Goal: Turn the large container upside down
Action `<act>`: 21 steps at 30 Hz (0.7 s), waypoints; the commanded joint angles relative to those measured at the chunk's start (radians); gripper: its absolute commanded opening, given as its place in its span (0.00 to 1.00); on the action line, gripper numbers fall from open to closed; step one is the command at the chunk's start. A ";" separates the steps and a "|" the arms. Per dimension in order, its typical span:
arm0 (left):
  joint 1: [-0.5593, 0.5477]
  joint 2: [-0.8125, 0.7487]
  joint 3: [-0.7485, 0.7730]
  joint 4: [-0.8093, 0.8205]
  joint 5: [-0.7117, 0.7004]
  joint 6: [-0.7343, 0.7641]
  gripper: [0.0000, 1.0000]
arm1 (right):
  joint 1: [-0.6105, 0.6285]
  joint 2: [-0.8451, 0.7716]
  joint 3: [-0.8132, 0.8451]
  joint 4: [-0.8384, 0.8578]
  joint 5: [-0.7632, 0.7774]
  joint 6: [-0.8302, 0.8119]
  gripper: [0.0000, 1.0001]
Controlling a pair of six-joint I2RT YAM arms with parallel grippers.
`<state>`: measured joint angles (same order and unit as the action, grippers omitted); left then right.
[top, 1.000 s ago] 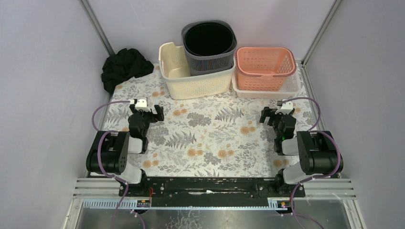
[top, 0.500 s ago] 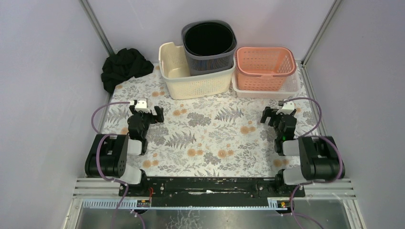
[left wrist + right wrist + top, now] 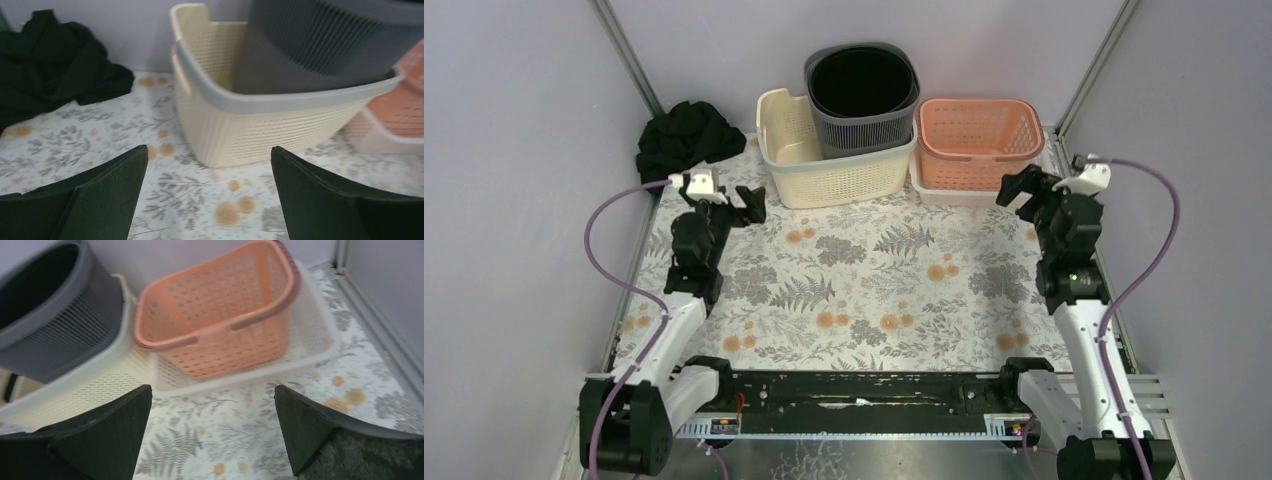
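Observation:
A large cream perforated basket point(image 3: 844, 175) stands upright at the back centre, with a dark grey ribbed bin point(image 3: 864, 85) standing inside it. Both show in the left wrist view, the basket point(image 3: 260, 130) ahead and to the right and the bin point(image 3: 310, 55) above it. My left gripper point(image 3: 746, 203) is open and empty, just left of the basket's front left corner. My right gripper point(image 3: 1022, 187) is open and empty, in front of the orange basket point(image 3: 977, 140). In the right wrist view the cream basket point(image 3: 75, 390) and the bin point(image 3: 50, 340) lie at the left.
The orange basket point(image 3: 220, 325) sits in a shallow white tray point(image 3: 315, 335) at the back right, touching the cream basket. A black cloth point(image 3: 684, 140) is bunched in the back left corner. Walls and metal frame rails close in the floral mat point(image 3: 874, 290).
Both arms have lifted from their folded rest pose and reached forward towards the baskets. Both grippers stay open and empty. The baskets have not moved.

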<state>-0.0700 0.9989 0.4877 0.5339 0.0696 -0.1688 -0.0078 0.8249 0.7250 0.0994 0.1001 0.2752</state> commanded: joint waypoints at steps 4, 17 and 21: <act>-0.102 -0.032 0.442 -0.490 -0.022 -0.127 1.00 | -0.003 0.083 0.216 -0.314 -0.350 0.189 0.99; -0.004 0.324 0.861 -0.656 0.457 -0.398 1.00 | -0.003 0.530 0.574 -0.435 -0.217 0.176 0.97; 0.038 0.415 0.854 -0.638 0.594 -0.451 1.00 | -0.003 0.675 0.739 -0.520 -0.132 0.170 0.96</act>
<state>-0.0631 1.3514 1.3369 -0.1211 0.4374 -0.5316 -0.0086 1.4147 1.3102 -0.3424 -0.1390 0.4526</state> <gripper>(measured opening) 1.000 0.960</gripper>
